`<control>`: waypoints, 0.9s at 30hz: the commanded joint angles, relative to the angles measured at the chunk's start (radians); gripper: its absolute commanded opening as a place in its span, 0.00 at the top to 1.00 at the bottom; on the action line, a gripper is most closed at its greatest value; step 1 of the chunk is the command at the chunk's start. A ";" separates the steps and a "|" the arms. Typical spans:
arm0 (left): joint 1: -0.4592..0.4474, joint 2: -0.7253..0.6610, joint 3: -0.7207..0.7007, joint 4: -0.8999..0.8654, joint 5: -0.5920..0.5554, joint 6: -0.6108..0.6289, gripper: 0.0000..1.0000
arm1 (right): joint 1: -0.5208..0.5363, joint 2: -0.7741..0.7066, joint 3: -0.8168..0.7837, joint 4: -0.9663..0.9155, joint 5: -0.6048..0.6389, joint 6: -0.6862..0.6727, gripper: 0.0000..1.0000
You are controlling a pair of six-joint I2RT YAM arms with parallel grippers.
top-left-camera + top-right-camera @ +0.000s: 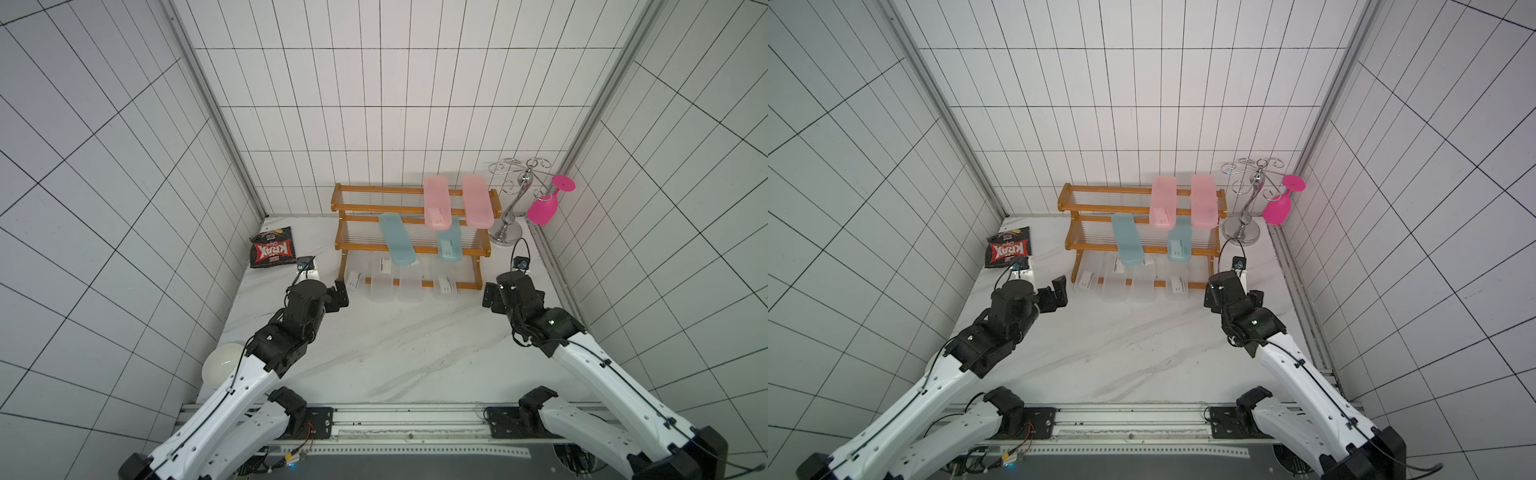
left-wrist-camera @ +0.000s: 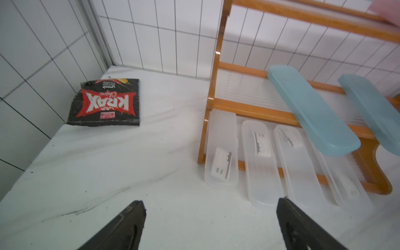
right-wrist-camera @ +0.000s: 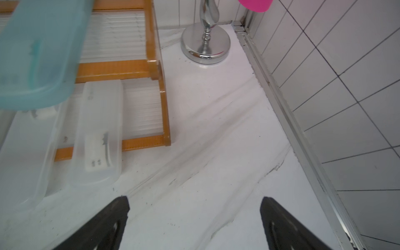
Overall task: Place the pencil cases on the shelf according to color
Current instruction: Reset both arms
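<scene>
Reaching over the white marble tabletop, both arms hang short of the shelf. The left gripper hovers with its jaws spread wide and nothing between them, just before the shelf's left front corner. The right gripper is equally wide open and empty, above bare table off the shelf's right front corner. A white dome-shaped object sits beside the left arm.

Four clear pencil cases lie side by side on the bottom tier, their near ends jutting past the front rail. On the middle tier rest the two teal pencil cases, well apart and overhanging the front rail. The two pink pencil cases lie near each other on the right half of the top tier.

A black Krax chip bag lies flat left of the shelf. To its right stands a chrome cup-hanger stand, with a magenta goblet hanging upside down.
</scene>
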 commanded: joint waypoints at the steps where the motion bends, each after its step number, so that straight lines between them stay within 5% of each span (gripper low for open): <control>1: 0.072 -0.031 -0.106 0.219 -0.102 0.066 0.02 | -0.138 0.033 -0.035 0.130 -0.026 -0.058 0.01; 4: 0.142 0.024 -0.156 0.273 -0.132 0.036 0.01 | -0.236 0.082 -0.092 0.244 -0.093 -0.057 0.01; 6: 0.173 0.064 -0.177 0.318 -0.165 0.022 0.01 | -0.240 0.124 -0.125 0.331 -0.019 -0.105 0.01; 11: 0.226 0.211 -0.290 0.644 -0.289 0.179 0.01 | -0.263 0.212 -0.222 0.642 0.046 -0.272 0.01; 18: 0.305 0.463 -0.425 1.123 -0.180 0.297 0.02 | -0.327 0.343 -0.378 1.080 -0.036 -0.326 0.01; 27: 0.394 0.616 -0.400 1.303 0.139 0.326 0.02 | -0.388 0.434 -0.457 1.396 -0.141 -0.355 0.01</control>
